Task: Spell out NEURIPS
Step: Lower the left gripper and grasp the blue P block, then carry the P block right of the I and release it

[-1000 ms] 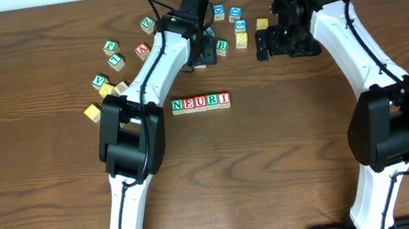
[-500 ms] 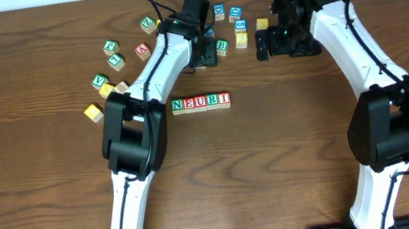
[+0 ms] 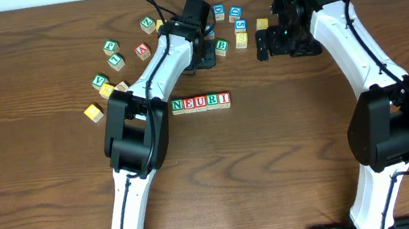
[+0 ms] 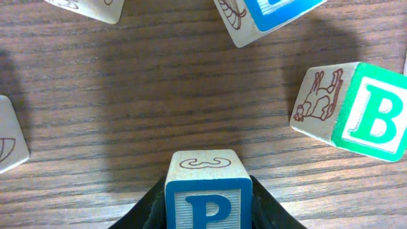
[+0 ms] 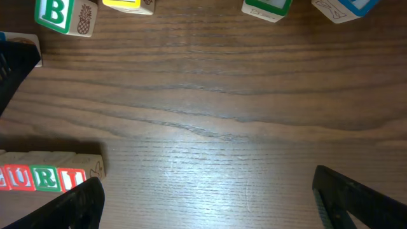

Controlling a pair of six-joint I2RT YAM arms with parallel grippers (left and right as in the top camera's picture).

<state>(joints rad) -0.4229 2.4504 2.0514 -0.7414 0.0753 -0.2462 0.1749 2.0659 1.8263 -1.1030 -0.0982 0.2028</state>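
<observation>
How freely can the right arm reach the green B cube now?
Probably yes, with care. The right gripper is open and near, but a yellow cube lies between it and the B cube, and the left gripper, shut on the P cube, crowds the other side.

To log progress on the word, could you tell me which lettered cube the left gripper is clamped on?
The blue P cube, pinched in the left gripper; the green B cube nearby lies free.

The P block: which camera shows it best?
The left wrist camera: the P block fills the bottom centre, its blue letter clear, pinched between dark fingers. Overhead, the left gripper mostly hides it. The right wrist camera shows only part of the P block.
</observation>
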